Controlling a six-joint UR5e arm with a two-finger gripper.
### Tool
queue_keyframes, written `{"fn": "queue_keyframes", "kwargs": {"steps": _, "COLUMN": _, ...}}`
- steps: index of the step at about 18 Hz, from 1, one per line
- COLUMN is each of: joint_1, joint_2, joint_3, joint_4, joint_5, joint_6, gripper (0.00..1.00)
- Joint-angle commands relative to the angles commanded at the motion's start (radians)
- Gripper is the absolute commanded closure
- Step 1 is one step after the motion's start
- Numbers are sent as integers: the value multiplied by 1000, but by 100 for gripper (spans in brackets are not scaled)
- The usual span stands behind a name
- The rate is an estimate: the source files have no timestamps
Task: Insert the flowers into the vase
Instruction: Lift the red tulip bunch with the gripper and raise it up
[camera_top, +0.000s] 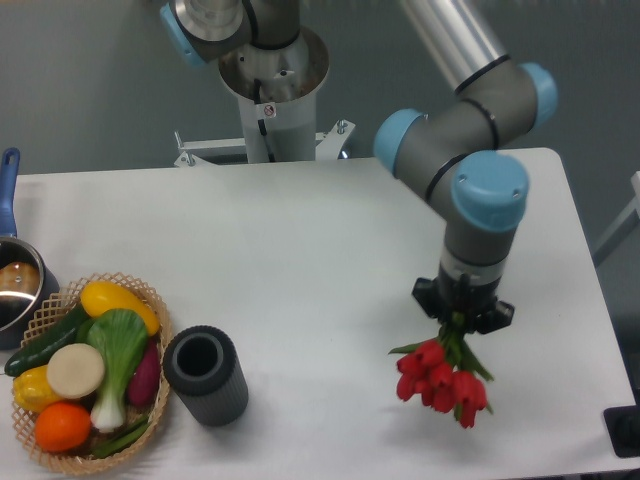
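The gripper (462, 318) points down over the right part of the white surface (300, 250), its jaws clenched on the green stems of the flowers (442, 380). The bunch hangs head-down from it, the red buds fanned out below and slightly to the left, with a few green leaves sticking out at the sides. Whether the lowest buds touch the surface or hang just above it is hard to judge from this angle.

The vase (205, 375) stands upright near the front edge, well apart from the flowers and to their left. Its round mouth faces up and looks dark and hollow, with nothing showing inside.

Just beside the vase, on its left, sits a woven basket (152, 300) packed with toy food: a yellow squash (118, 302) at the top, a green-and-white leafy vegetable (118, 355) in the middle, a pale round disc (76, 370), an orange (62, 426) at the bottom, a dark green cucumber (45, 342) along the left rim, and a purple piece (146, 375) against the right rim.

At the far left edge a metal pot (15, 285) with a blue handle (8, 185) is partly cut off by the frame; its inside shows a brownish sheen, but any contents cannot be made out.
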Motion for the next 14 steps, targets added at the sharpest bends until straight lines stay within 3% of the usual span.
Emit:
{"fn": "queue_keyframes", "kwargs": {"steps": 4, "joint_1": 6, "joint_2": 6, "joint_3": -2, "joint_4": 3, "joint_5": -32, "joint_6": 0, "gripper": 100}}
{"fn": "queue_keyframes", "kwargs": {"steps": 9, "joint_1": 17, "joint_2": 51, "joint_3": -3, "joint_4": 21, "joint_5": -239, "joint_6": -49, "gripper": 100}}
{"fn": "queue_keyframes", "kwargs": {"steps": 14, "joint_1": 37, "joint_2": 69, "joint_3": -20, "joint_4": 196, "joint_5": -582, "joint_6": -198, "gripper": 100}}
